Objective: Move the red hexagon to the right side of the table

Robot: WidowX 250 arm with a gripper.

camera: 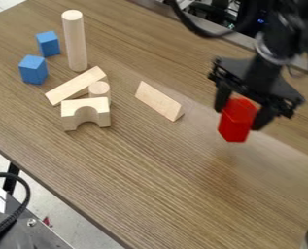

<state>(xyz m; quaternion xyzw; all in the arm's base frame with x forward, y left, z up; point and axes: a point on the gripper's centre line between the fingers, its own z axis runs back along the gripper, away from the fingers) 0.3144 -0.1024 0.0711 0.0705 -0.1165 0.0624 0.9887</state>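
Note:
My black gripper (242,114) hangs over the right part of the wooden table (182,194), its two fingers on either side of the red hexagon (236,125) and shut on it. The red hexagonal block is held nearly upright, its lower end protruding below the fingers. It appears to be slightly above the tabletop, though the exact height cannot be told.
A wooden triangular prism (158,100) lies left of the gripper. Farther left are an arch block (85,113), a flat plank (75,86), a short cylinder (99,90), a tall cylinder (75,41) and two blue blocks (33,69). The table's front edge runs diagonally at lower left.

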